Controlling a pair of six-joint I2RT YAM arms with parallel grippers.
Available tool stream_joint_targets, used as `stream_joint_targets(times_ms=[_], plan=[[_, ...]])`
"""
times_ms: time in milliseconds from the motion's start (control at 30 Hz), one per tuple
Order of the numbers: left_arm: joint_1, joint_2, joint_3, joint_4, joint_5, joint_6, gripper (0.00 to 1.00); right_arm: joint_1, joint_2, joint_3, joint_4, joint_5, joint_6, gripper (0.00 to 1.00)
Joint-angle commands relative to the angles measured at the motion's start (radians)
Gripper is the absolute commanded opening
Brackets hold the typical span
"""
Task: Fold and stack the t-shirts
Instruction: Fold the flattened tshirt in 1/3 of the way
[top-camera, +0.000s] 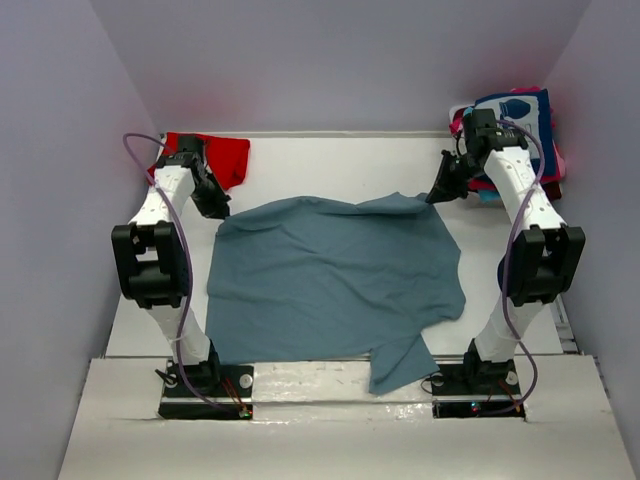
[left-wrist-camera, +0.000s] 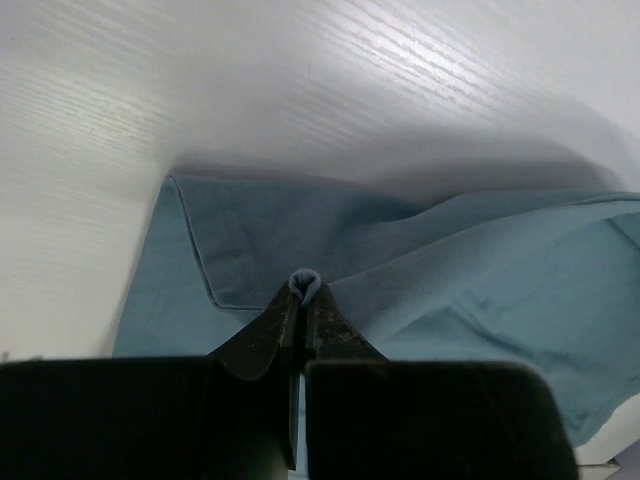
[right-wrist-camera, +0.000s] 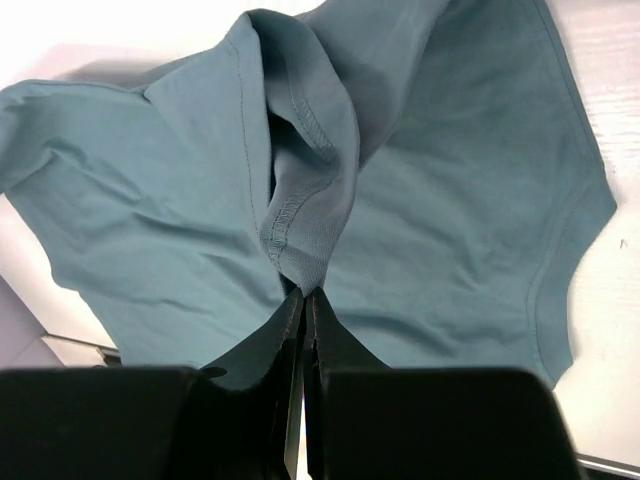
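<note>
A dusty grey-blue t-shirt (top-camera: 330, 275) lies spread and rumpled over the middle of the white table, one sleeve hanging toward the near edge. My left gripper (top-camera: 218, 209) is shut on a pinch of its far left corner; in the left wrist view a small loop of the grey-blue t-shirt (left-wrist-camera: 470, 260) pokes out between the tips of the left gripper (left-wrist-camera: 305, 287). My right gripper (top-camera: 438, 194) is shut on the far right edge, and the right wrist view shows a stitched hem of the grey-blue t-shirt (right-wrist-camera: 180, 200) bunched up out of the right gripper (right-wrist-camera: 305, 291).
A red t-shirt (top-camera: 225, 158) lies folded at the far left corner, behind the left arm. A pile of other t-shirts (top-camera: 525, 125), navy with a print plus pink, sits at the far right corner. Grey walls close in the table on three sides.
</note>
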Motion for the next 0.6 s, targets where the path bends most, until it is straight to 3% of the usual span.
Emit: stream_joint_targets(times_ms=[0, 267, 567], plan=[[0.003, -0.089, -0.063, 0.015, 0.047, -0.032, 0.06, -0.002, -0.079, -0.094, 0.004, 0.03, -0.01, 0.07], [0.013, -0.153, -0.135, -0.002, 0.045, -0.074, 0.06, -0.002, -0.127, -0.204, 0.01, 0.061, 0.007, 0.07], [0.14, -0.205, -0.214, -0.003, 0.022, -0.051, 0.06, -0.002, -0.145, -0.304, 0.053, 0.093, 0.051, 0.07]])
